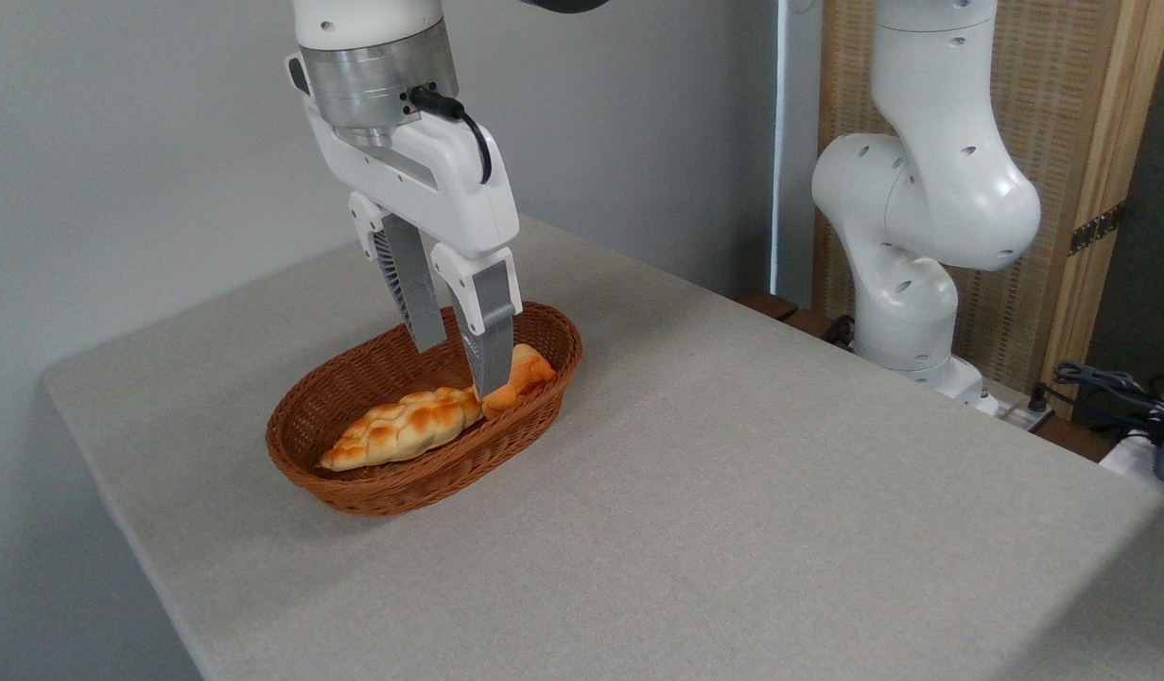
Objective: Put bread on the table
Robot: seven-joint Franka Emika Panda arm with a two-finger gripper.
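Left of centre, the open gripper (pixel 460 369) hangs over the right tip of the bread (pixel 404 427) in the wicker basket (pixel 373 492) (small bun (pixel 520 374) alongside), so closing there risks grabbing the bun or tipping the loaf

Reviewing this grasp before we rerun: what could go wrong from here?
1. The open gripper is over the plaited bread's right end, beside the orange bun; it may grab the bun or pinch both.
2. An end grasp could let the loaf tilt or slip.
3. Fingers may catch the wicker basket.
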